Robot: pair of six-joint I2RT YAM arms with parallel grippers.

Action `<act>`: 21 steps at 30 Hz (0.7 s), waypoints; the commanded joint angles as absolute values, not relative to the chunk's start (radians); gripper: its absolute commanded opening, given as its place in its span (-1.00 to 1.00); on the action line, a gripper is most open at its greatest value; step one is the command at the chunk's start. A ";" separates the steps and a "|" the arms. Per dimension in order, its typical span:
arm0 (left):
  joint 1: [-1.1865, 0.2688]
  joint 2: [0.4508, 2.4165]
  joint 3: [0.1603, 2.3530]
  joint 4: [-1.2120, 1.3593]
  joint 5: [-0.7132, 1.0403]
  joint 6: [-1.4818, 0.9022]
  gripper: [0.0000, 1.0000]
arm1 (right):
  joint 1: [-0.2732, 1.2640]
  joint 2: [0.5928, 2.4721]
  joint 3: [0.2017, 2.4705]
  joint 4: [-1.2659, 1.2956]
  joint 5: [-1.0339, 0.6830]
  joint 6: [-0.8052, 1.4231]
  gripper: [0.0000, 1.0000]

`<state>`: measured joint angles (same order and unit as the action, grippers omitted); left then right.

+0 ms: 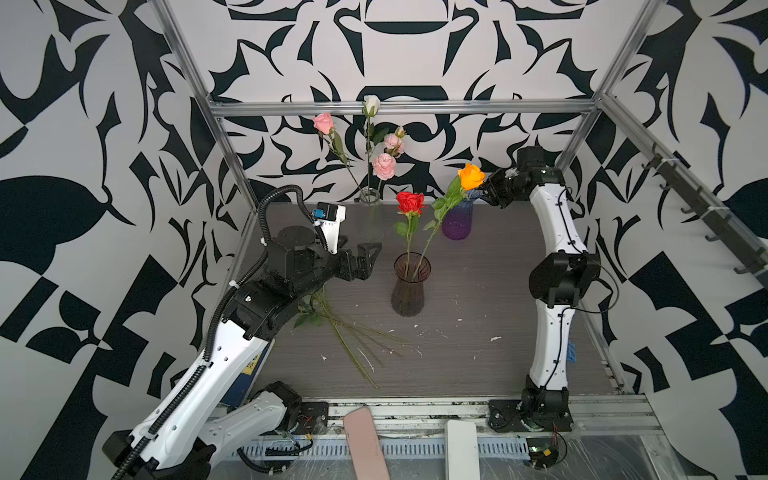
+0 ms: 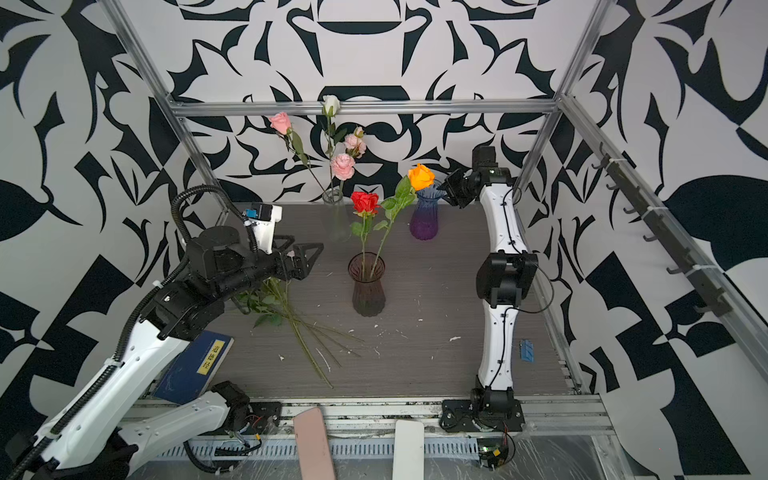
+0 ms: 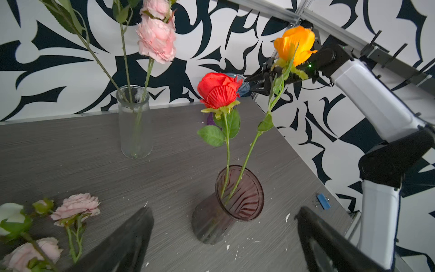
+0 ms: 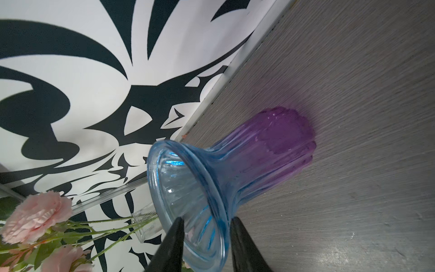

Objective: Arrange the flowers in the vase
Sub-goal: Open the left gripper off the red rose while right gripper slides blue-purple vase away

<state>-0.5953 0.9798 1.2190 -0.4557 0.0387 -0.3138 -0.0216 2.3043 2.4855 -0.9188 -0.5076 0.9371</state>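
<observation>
A dark ribbed vase (image 1: pixel 409 291) (image 2: pixel 366 286) (image 3: pixel 226 212) stands mid-table, holding a red rose (image 1: pixel 410 202) (image 3: pixel 217 90) and an orange rose (image 1: pixel 471 176) (image 3: pixel 295 44). Several more flowers (image 1: pixel 345 332) (image 3: pixel 75 207) lie on the table, partly under my left arm. My left gripper (image 1: pixel 372 262) (image 2: pixel 314 261) (image 3: pixel 224 210) hovers open above them, just left of that vase. At the back right, my right gripper (image 1: pixel 484 195) (image 4: pixel 207 220) is closing on the flared rim of a blue and purple vase (image 1: pixel 457 222) (image 4: pixel 247 160), one finger inside and one outside.
A clear glass vase (image 1: pixel 370 216) (image 3: pixel 135 122) at the back holds pink and white flowers. A blue book (image 2: pixel 195 365) lies at the front left under my left arm. Metal frame posts edge the table. White flecks litter the surface.
</observation>
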 commanded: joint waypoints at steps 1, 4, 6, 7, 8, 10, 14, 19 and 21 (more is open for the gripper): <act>-0.586 0.963 1.224 -0.440 0.053 -0.292 0.99 | -0.012 2.317 2.519 -0.896 -0.557 0.929 -0.28; -0.585 0.963 1.220 -0.430 0.038 -0.306 0.99 | -0.009 2.347 2.537 -0.911 -0.560 0.920 -0.37; -0.586 0.962 1.204 -0.406 0.040 -0.306 0.99 | -0.006 2.347 2.530 -0.905 -0.556 0.920 -0.41; -0.585 0.965 1.206 -0.403 0.035 -0.304 0.99 | -0.006 2.346 2.529 -0.910 -0.549 0.918 -0.46; -0.585 0.968 1.211 -0.406 0.030 -0.302 0.99 | -0.006 2.346 2.530 -0.917 -0.543 0.915 -0.52; -0.584 0.976 1.231 -0.408 0.023 -0.293 0.99 | -0.006 2.338 2.531 -0.940 -0.522 0.898 -0.61; -0.573 1.010 1.271 -0.404 0.042 -0.245 0.99 | -0.008 2.301 2.524 -0.987 -0.450 0.852 -0.76; -0.545 1.097 1.397 -0.474 0.137 -0.191 0.99 | -0.025 2.222 2.508 -1.018 -0.370 0.782 -0.97; -0.544 1.106 1.416 -0.480 0.140 -0.189 0.99 | -0.038 2.188 2.498 -1.046 -0.332 0.749 -1.00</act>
<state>-0.5480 1.1061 1.3750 -0.4488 0.0986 -0.2264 -0.0177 2.3215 2.4866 -1.0138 -0.4030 0.8234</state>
